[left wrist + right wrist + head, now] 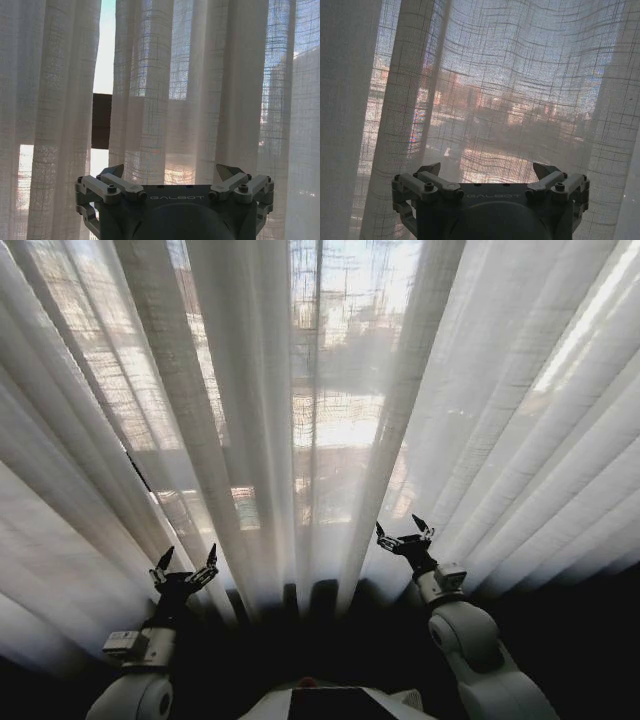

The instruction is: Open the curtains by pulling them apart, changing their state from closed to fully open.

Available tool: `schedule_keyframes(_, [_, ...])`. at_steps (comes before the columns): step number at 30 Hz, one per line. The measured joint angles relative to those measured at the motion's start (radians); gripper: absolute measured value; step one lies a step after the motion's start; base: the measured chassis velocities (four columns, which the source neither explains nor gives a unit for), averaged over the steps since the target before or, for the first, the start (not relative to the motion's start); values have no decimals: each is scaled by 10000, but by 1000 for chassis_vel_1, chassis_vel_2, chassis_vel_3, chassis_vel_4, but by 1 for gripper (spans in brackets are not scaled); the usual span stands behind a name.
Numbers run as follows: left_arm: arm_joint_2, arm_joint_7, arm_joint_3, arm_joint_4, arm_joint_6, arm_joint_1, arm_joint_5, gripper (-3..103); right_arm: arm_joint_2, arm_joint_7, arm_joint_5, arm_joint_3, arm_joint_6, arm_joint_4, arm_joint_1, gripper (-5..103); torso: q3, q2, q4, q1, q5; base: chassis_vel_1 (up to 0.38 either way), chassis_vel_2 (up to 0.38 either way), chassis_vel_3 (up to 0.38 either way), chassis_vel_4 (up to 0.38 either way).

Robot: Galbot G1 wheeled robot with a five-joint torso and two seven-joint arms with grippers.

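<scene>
Low before the fabric, I'm holding my left gripper (pixel 185 562) w/ fingers spread, grasping nothing; right gripper (pixel 405 531) likewise spread, empty. Both are pointing at the curtains (pixel 330 390), which are hanging closed just ahead, filling the window.

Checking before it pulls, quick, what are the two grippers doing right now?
Left gripper: jaws open, empty, just short of the curtains.
Right gripper: jaws open, empty, close to the sheer fabric.

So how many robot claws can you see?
2. The left claw is low on the left, the right claw low on the right, both open before the sheer white curtains.
</scene>
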Motion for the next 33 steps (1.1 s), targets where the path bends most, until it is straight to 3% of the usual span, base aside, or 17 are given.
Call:
schedule_keyframes(14, [-40, 20, 10, 122, -46, -29, 17, 100, 51, 177, -168, -99, 116, -167, -28, 100, 2, 1, 1, 3, 1, 45, 9, -46, -30])
schedule_keyframes(33, [-225, 44, 38, 105, -216, 112, 206, 100, 30, 185, -152, -105, 299, -222, -125, 100, -2, 5, 1, -5, -3, 251, 256, -251, -266])
